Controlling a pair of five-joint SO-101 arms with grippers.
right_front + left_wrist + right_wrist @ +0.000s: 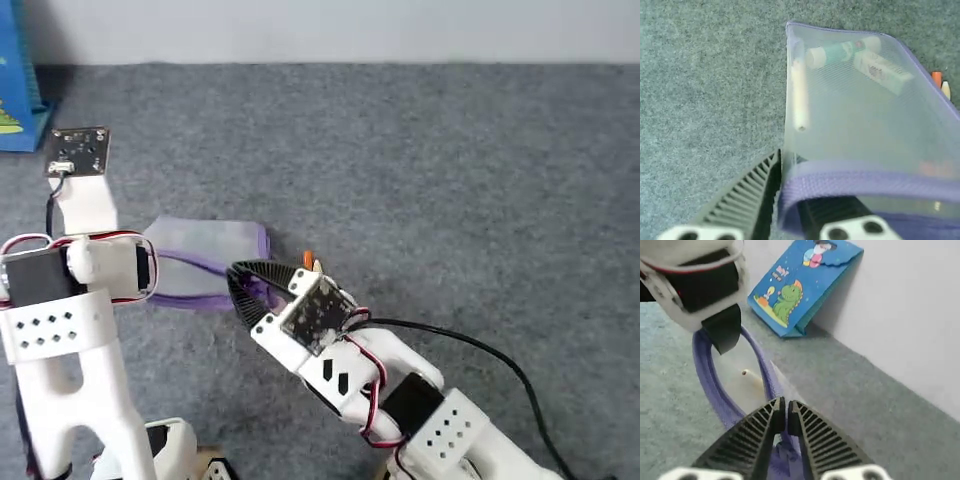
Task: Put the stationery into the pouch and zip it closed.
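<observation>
1. So that the pouch [855, 115] cannot slide, the left gripper [787, 172] has its fingers clamped on its edge.
2. Fingers of the right gripper [781, 412] pinch the purple zip [707, 385], ready to pull.
3. Stationery [840, 52] lies inside.

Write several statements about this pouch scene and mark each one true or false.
1. The pouch holds a white stick. True.
2. The surface under the pouch is bare wood. False: it is a grey carpeted surface.
3. The left end effector grips the pouch's purple zipper rim. True.
4. The right end effector is spread wide, far from the pouch. False: its fingers are nearly together at the purple rim.
5. The blue bag lies flat in the middle of the table. False: it leans against the wall.
</observation>
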